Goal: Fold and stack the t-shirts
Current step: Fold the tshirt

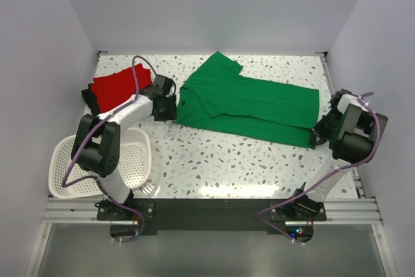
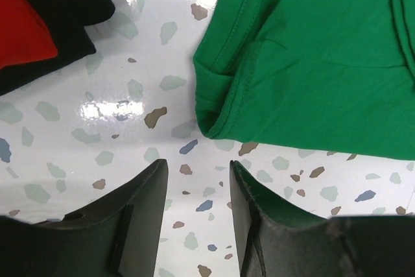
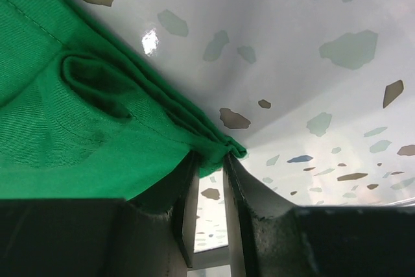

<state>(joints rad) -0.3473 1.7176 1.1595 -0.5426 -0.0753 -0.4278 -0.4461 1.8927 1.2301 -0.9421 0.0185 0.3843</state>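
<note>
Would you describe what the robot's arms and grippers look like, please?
The left arm and right arm have white links with black joint housings, and a purple cable loops along each. The left gripper and right gripper each carry two flat matte-black fingers.

Left arm (image 1: 124,111) and right arm (image 1: 334,174): white tubular links between bulky black joint housings, each on a black base plate (image 1: 123,211) fixed to the metal rail at the desk's near edge. One lilac cable (image 1: 134,76) loops along each arm from base to wrist. Left gripper (image 2: 198,176) and right gripper (image 3: 209,160): matte black wedge-shaped fingers (image 2: 130,218), surfaces rough and worn.
</note>
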